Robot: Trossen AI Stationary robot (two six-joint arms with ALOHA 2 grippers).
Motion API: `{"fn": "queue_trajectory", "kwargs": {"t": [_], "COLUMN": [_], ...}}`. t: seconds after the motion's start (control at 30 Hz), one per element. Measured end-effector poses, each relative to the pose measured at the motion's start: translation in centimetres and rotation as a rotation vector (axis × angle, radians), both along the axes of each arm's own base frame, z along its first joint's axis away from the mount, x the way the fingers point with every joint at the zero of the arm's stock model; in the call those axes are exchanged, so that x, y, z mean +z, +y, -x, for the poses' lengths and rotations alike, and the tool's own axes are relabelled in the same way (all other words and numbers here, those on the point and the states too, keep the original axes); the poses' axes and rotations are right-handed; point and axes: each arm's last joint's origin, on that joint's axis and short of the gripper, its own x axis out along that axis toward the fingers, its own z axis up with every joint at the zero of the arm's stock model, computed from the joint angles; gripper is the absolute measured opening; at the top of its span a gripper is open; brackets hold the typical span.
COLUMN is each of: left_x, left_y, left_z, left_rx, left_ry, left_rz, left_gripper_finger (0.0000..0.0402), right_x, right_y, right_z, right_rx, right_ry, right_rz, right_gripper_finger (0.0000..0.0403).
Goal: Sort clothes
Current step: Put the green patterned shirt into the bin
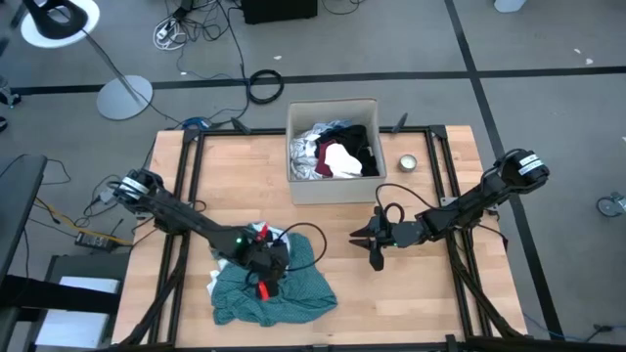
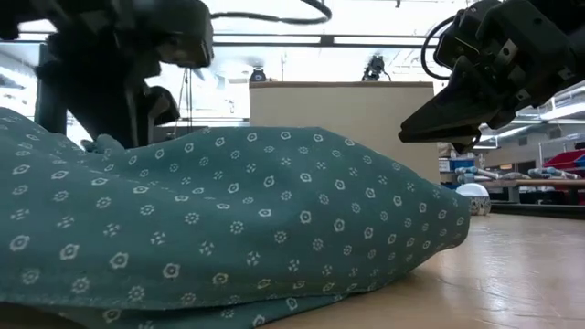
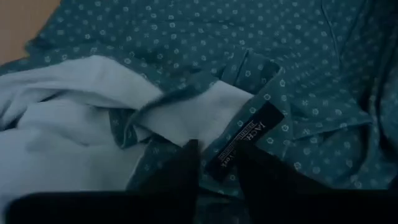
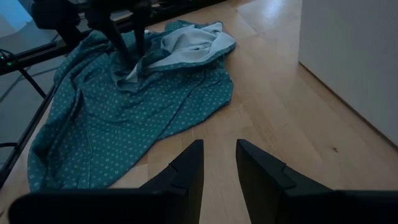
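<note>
1. the teal shirt [image 1: 284,293] lies crumpled on the wooden table [image 1: 430,303], at the near left part of it, with its pale inner lining turned up around the collar.
2. the left gripper [image 1: 266,279] is down on the teal shirt. in the left wrist view its fingers [image 3: 186,165] stand close together at the collar fold, just beside the dark neck label [image 3: 245,140]; i cannot tell whether any fabric is pinched between them.
3. the right gripper [image 1: 375,242] hovers above bare table, to the right of the teal shirt and apart from it. its fingers [image 4: 189,165] are a narrow gap apart and hold nothing.
4. a tan cardboard box [image 1: 333,191] stands at the far middle of the table. it holds a heap of black, white and patterned clothes [image 1: 337,156].
5. a small round tin [image 1: 408,162] sits on the table just to the right of the box, not touching it.
</note>
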Motion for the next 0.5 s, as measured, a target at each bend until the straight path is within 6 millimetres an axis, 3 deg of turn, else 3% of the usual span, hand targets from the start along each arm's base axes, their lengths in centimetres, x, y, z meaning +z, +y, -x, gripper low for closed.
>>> {"fn": "queue_trajectory", "kwargs": {"t": [0.13, 0.23, 0.5], "left_x": [0.2, 1.4, 8.6], "left_y": [0.4, 0.8, 2.1], "left_z": [-0.7, -1.3, -3.4], "left_rx": [-0.022, -0.036, -0.091], "left_ry": [-0.025, -0.045, -0.136], "left_rz": [0.049, 0.049, -0.075], "left_gripper_finger": [0.0018, 0.0006, 0.0001], "right_x": [0.0, 0.0, 0.3], "right_y": [0.0, 0.0, 0.0], "right_z": [0.0, 0.0, -0.1], "right_rx": [0.000, 0.000, 0.000], "right_ry": [-0.001, -0.002, -0.028], "right_rz": [0.000, 0.000, -0.012], "right_gripper_finger": [0.0096, 0.0096, 0.0096]}}
